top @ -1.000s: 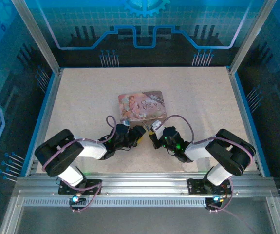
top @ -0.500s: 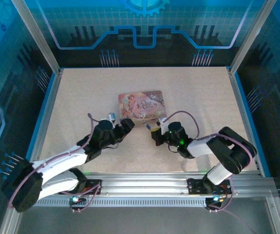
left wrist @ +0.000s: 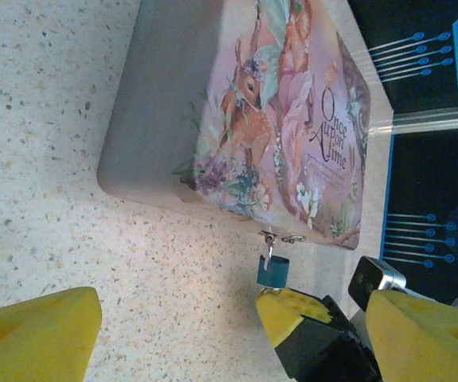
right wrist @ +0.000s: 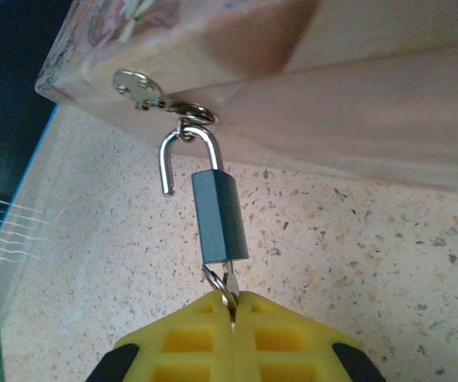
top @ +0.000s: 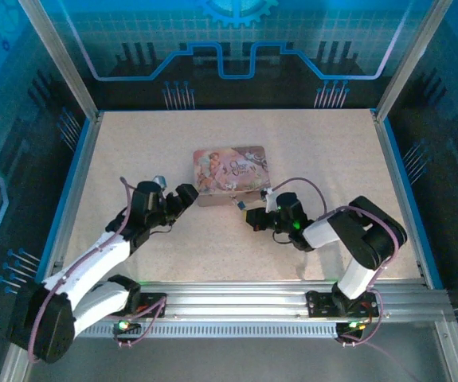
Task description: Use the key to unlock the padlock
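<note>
A small teal-grey padlock (right wrist: 219,219) hangs from the hasp of the pink illustrated tin (right wrist: 292,64). Its silver shackle (right wrist: 182,155) stands sprung, with one leg free of the body. The thin silver key (right wrist: 229,288) sits in the padlock's underside on a ring. My right gripper (right wrist: 232,312) is shut on the key between its yellow pads. In the left wrist view the padlock (left wrist: 272,269) shows below the tin (left wrist: 276,111), with a right-gripper pad (left wrist: 296,312) under it. My left gripper (top: 182,197) is open and holds nothing, left of the tin (top: 230,171) and apart from the padlock.
The tin lies flat near the middle of the speckled table (top: 316,151). A blue-edged metal frame (top: 77,183) borders the table on all sides. The right arm's cable (top: 296,185) loops just above its wrist.
My left gripper has let go, opened wide and swung left, away from the padlock. My right gripper stayed shut on the key and shifted slightly toward the tin.
</note>
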Controlling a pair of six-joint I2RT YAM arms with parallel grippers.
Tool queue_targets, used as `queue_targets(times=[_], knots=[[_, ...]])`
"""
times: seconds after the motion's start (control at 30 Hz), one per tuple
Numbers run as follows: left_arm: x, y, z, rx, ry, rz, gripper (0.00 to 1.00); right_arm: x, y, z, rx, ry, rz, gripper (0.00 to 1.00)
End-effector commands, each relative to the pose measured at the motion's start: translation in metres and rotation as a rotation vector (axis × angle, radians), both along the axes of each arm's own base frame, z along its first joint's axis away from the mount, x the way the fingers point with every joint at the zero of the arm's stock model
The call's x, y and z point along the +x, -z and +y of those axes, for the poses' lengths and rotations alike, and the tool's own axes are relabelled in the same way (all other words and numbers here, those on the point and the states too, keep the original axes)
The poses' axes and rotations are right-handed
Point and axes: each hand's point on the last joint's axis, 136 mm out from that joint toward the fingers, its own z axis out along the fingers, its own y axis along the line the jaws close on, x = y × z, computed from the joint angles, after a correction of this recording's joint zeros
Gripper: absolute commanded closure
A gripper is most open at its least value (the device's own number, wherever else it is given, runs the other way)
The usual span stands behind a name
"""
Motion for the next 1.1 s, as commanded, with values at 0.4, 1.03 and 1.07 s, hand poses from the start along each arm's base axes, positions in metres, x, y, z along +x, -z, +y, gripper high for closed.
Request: queue_targets(times=[0.4, 1.03, 1.07], knots=[[0.044, 0.002, 0.011, 0.063, 0.105, -0.023, 0.11, 0.003, 0.003, -0.010, 0.005, 0.000, 0.040, 0.67], [0.090, 0.021, -0.022, 0.008, 0.297, 0.009, 0.14, 0.046, -0.052, -0.018, 0.092, -0.084, -0.054, 0.35], [0.089, 0.021, -0.027, 0.000, 0.308, 0.007, 0.15, 0.050, -0.053, -0.017, 0.091, -0.085, -0.059, 0.35]])
